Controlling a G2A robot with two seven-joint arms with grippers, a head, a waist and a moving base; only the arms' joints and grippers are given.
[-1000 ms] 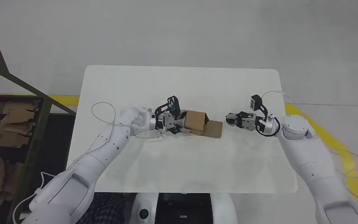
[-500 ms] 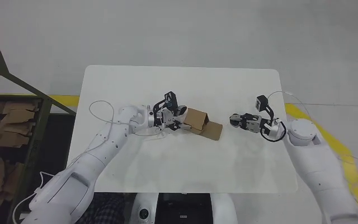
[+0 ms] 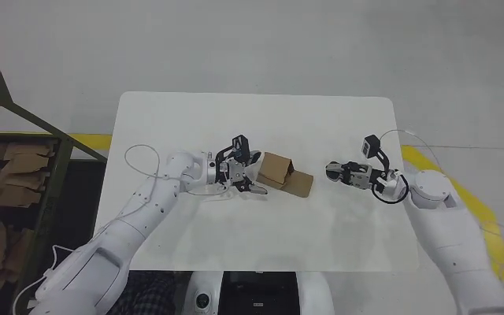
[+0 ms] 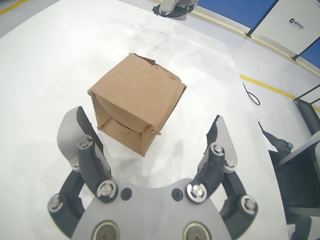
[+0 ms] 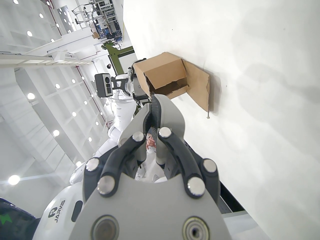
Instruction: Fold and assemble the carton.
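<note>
Top view, desk (image 3: 197, 236): white with rounded corners and faint grey scuffs, standing on a pale grey floor (image 3: 236, 47).
Room: a yellow floor line (image 3: 90, 144) runs by the desk's left edge. Beyond it, flattened brown cardboard (image 3: 24, 169) is stacked behind a green beam (image 3: 35, 116). The left wrist view shows blue-and-white panels (image 4: 275, 8) past the desk.
Task thing: the carton (image 3: 276, 169) is brown and lies on its side near the desk's middle, between the two claws. Its folded end faces the left arm and its open mouth faces the right arm. One flap (image 3: 299, 183) lies flat on the desk.
Left arm: the left claw (image 3: 246, 175) is released, fingers spread wide. It sits just beside the carton's folded end, and the left wrist view shows a gap between them.
Right arm: the right claw (image 3: 329, 168) is clenched on nothing, pads pressed together. It is apart from the flap and points at the open mouth.
Change: over the last second the right claw has drawn back a little from the flap toward the desk's right side. The left claw stays at the folded end, and the carton lies about where it did.
</note>
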